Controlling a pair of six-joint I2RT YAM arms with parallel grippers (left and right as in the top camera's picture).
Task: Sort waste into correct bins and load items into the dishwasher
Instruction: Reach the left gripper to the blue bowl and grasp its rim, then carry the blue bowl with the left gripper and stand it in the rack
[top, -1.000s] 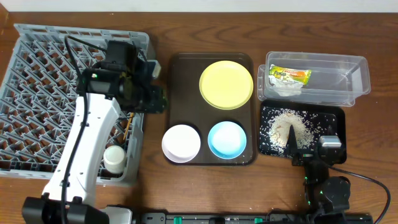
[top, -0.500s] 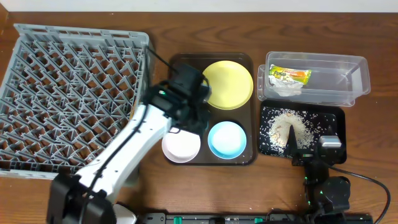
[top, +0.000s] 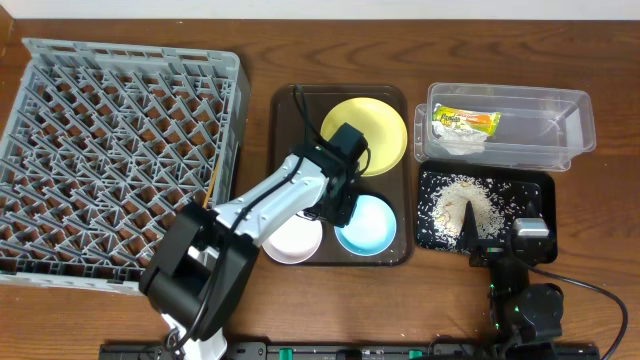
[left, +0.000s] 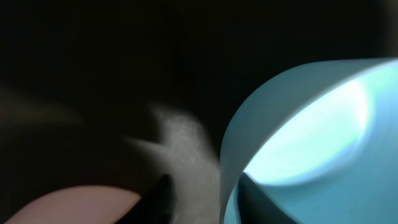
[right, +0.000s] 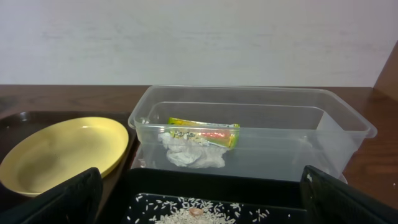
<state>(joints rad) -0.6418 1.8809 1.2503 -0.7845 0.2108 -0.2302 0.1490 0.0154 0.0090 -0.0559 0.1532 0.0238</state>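
The light blue bowl (top: 368, 226) sits on the brown serving tray next to the white bowl (top: 290, 236) and the pale yellow plate (top: 375, 128). My left gripper (top: 336, 205) is open and straddles the blue bowl's rim (left: 298, 124): one finger is inside, one outside (left: 205, 194). The white bowl's edge (left: 68, 205) shows at the lower left. A chopstick (top: 212, 186) lies at the grey dish rack's (top: 110, 150) right edge. The wrapper (top: 466, 121) (right: 202, 131) and whitish scraps (right: 189, 152) lie in the clear tub (top: 560, 130). Rice (top: 470, 205) fills the black tray (top: 535, 195). My right gripper (top: 497, 232) (right: 205, 202) is open above it.
The dark brown serving tray (top: 285, 130) lies between the rack and the two bins. The left arm stretches from the table's front edge across the white bowl. The right arm's base stands at the front right.
My left arm has swung right from over the dish rack to the serving tray and dropped onto the blue bowl's rim. The right arm has not moved.
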